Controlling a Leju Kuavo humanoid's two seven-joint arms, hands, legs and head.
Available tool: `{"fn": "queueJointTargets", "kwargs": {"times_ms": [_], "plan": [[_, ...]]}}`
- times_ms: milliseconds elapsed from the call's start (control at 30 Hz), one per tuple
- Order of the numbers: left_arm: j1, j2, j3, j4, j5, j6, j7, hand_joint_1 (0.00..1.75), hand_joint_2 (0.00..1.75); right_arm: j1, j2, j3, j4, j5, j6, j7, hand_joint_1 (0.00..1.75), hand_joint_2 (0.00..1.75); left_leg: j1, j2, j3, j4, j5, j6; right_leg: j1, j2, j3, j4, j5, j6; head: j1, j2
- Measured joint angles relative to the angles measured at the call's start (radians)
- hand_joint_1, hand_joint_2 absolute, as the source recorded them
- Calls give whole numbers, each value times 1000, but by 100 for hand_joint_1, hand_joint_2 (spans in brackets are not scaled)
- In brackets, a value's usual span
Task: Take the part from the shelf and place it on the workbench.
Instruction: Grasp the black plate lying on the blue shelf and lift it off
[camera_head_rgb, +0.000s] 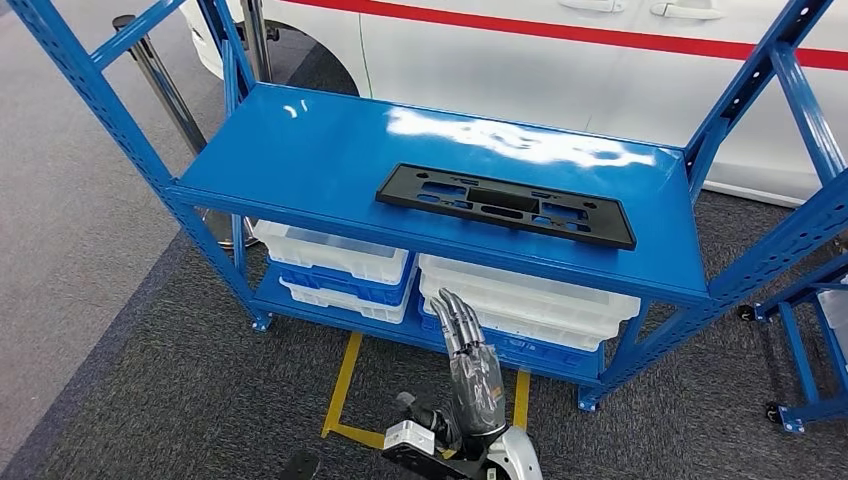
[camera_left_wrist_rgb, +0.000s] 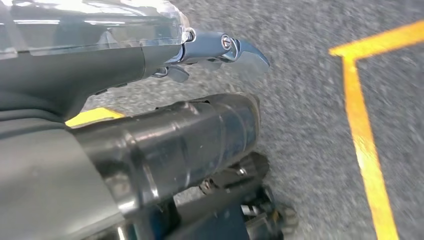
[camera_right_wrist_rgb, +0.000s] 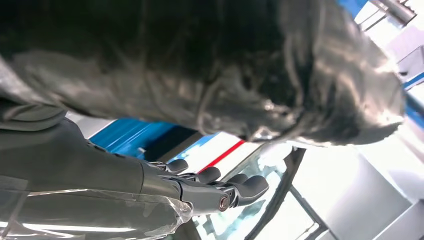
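The part (camera_head_rgb: 505, 204), a flat black plastic panel with several cut-outs, lies flat across the top board of the blue shelf (camera_head_rgb: 300, 150), set slightly askew and nearer the front edge than the back, which probably leaves it within easy reach from where the robot stands. It touches nothing but the board beneath it. On the lower levels sit stacked white bins (camera_head_rgb: 335, 255), with blue ones between them, and behind the shelf stands a white car with a red stripe (camera_head_rgb: 560, 60). No workbench can be picked out here, so the drop-off spot is probably somewhere else. The right hand (camera_head_rgb: 470, 355) is raised in front of the lower shelf levels, well below and short of the part, its fingers (camera_right_wrist_rgb: 240, 186) stretched out almost straight and lying close beside each other, with nothing in them and nothing touched; this looks like an early stage of the reach, before any grip is shaped. The left hand (camera_left_wrist_rgb: 220, 50) hangs low above the grey carpet and its yellow floor tape (camera_left_wrist_rgb: 365, 145), fingers extended and holding nothing, though that arm is moving now.
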Motion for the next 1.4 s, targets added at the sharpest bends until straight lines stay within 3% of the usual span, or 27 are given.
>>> {"fn": "queueJointTargets", "kwargs": {"times_ms": [200,433,567,833,1033,1100,1167,1200,1233,1267,1333,1400], "plan": [[2,1,-18,2,-12,-60,-51,0,0,-22,-18,52,10,-4,-9,40,0,0,0,0,-1,0,0,0,0,0,-1,0,0,0,0,0],[8,5,-25,2,-9,-80,-62,0,0,-13,-20,44,11,-17,-10,53,0,0,0,0,-1,0,0,0,0,0,-1,0,0,0,0,0],[14,8,-25,3,-2,-86,-64,0,0,13,-20,8,-7,4,-11,51,0,175,0,0,-1,0,0,0,0,0,-1,0,0,0,0,0],[18,12,-25,3,1,-95,-74,0,0,61,-20,-52,-53,57,-12,43,0,175,-1,0,-2,2,-1,1,-2,0,-1,-1,1,1,0,0],[19,18,-25,3,1,-96,-75,0,0,87,-9,-100,-85,94,-13,32,0,175,4,3,5,-17,12,21,-6,-5,-2,2,-3,14,0,0],[19,18,-26,3,1,-96,-76,0,0,90,-8,-111,-93,97,-14,31,0,175,10,10,12,-34,22,29,-6,-15,-38,80,-51,19,1,0],[20,18,-26,3,1,-96,-76,0,0,96,-8,-120,-94,98,-15,31,0,175,10,14,12,-35,23,31,-10,-18,-104,209,-109,25,1,0],[21,18,-26,3,1,-96,-76,0,0,100,-8,-123,-94,98,-15,31,0,175,11,15,12,-35,22,30,-13,-19,-127,253,-119,28,1,0],[22,18,-26,3,1,-96,-76,0,0,104,-8,-126,-94,98,-15,31,0,175,12,16,12,-33,19,28,-17,-20,-132,260,-108,32,1,0],[23,18,-26,4,1,-96,-76,0,0,106,-8,-128,-95,98,-15,31,0,175,14,15,14,-30,16,23,-21,-22,-118,228,-79,35,1,0],[24,19,-26,4,1,-96,-76,0,0,107,-8,-131,-96,99,-15,31,0,175,18,14,15,-18,4,9,-27,-30,-56,99,-15,40,2,0],[23,20,-26,5,1,-96,-76,0,0,107,-7,-134,-98,99,-15,31,0,175,16,14,11,-4,-7,-8,-25,-32,-22,24,5,32,1,0]]}}
